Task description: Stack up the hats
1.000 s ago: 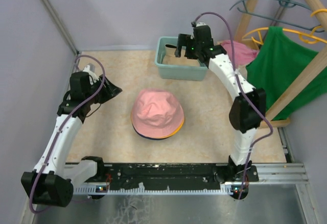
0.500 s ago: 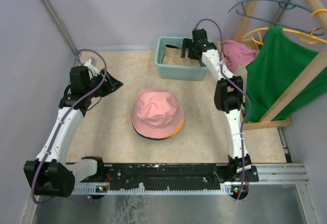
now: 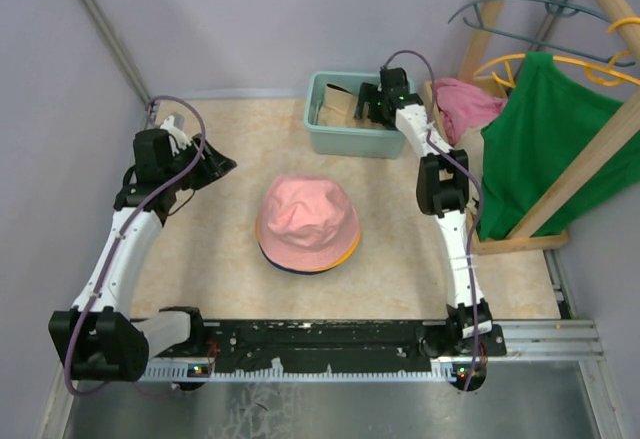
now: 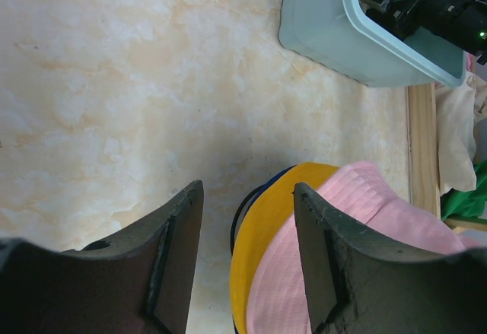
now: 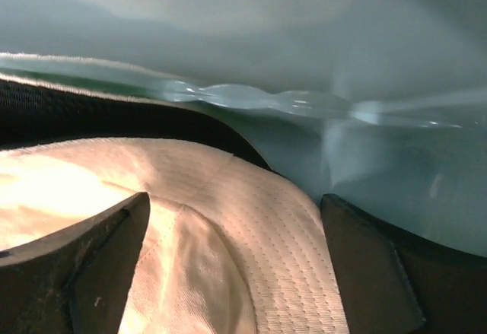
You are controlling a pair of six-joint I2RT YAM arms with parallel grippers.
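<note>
Black left claw (image 3: 207,165) hovers over the left side of the marbled beige counter (image 3: 230,259), jaws part open with nothing in them. The left wrist view shows it aimed toward the stack.

At the centre of the counter, the pink fabric bucket hat (image 3: 305,214) is on top, with the yellow-orange fabric bucket hat (image 4: 266,227) under it. The navy blue fabric bucket hat (image 3: 280,265) is at the bottom, only a sliver of its edge visible. Three are stacked, one to go.

Further right and back, the pale teal plastic bin (image 3: 350,142) holds the beige fabric bucket hat (image 5: 190,220). The right claw (image 3: 368,104) is down inside the bin, jaws wide, with the hat crown between its fingers (image 5: 99,265) and not closed on it. Just right of the bin lies a crumpled pink cloth (image 3: 470,101), not part of the job.

Risks:
- The fabric is soft, so a shallow pinch may catch only one fold and slip on the lift.
- The floppy brim could snag the bin rim and drag the bin along.
- The claw sits close to the bin wall, so closing could scrape it.
- An off-centre drop could shove the stack askew.
</note>
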